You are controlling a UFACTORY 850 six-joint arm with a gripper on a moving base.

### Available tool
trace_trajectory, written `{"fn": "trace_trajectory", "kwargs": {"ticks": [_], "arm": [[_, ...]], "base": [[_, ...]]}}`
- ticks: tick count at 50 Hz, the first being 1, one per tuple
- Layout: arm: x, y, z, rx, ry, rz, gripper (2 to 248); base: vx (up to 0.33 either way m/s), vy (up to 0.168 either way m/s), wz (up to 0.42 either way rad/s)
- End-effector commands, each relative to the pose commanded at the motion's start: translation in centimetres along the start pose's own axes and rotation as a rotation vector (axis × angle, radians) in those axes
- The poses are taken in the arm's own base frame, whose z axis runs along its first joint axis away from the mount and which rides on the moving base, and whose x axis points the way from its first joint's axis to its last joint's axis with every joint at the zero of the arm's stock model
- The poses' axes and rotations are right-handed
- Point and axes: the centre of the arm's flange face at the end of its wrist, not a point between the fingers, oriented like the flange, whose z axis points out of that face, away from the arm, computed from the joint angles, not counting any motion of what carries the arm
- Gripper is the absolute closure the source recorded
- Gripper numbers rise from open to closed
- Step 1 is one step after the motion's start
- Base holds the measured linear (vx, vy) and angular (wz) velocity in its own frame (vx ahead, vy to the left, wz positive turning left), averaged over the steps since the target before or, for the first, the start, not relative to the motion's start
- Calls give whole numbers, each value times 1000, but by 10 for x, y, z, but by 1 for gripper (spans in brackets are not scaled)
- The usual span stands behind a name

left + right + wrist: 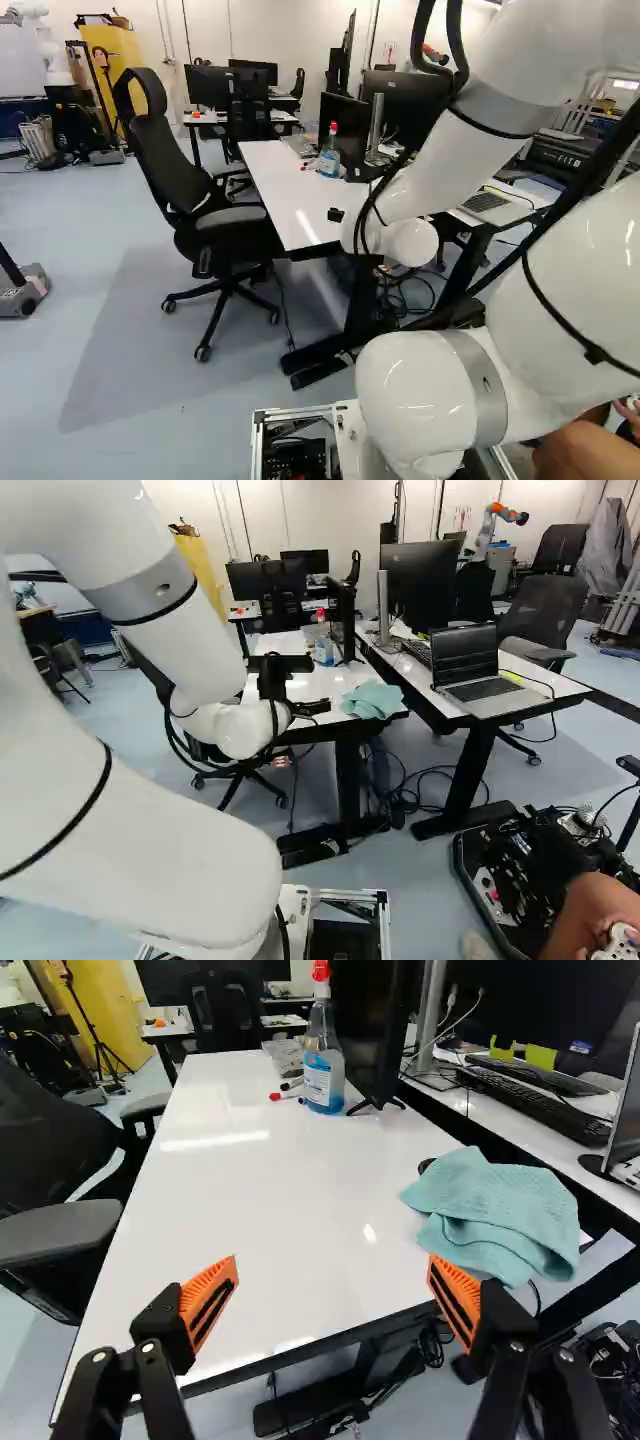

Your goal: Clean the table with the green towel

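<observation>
White arm point(150, 615) looms closest! The right base view catches the green towel point(372, 699) on the bench point(270, 1200), hidden from the left base view; end effector point(306, 685) spread wide, empty.

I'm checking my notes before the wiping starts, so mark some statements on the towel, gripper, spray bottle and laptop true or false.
1. The gripper is open, with nothing between its fingers. True.
2. The green towel is draped over the office chair. False: it lies crumpled at a corner of the white table.
3. The spray bottle stands upright. True.
4. The laptop is closed. False: its lid is up.
</observation>
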Motion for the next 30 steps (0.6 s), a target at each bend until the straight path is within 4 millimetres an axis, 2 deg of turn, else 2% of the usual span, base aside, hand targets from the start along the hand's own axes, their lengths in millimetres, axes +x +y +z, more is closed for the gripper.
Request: {"fn": "trace_trajectory", "kwargs": {"ticks": [30], "arm": [[-24,-11,-25,37,51,-14,3]], "base": [[0,0,0]]}}
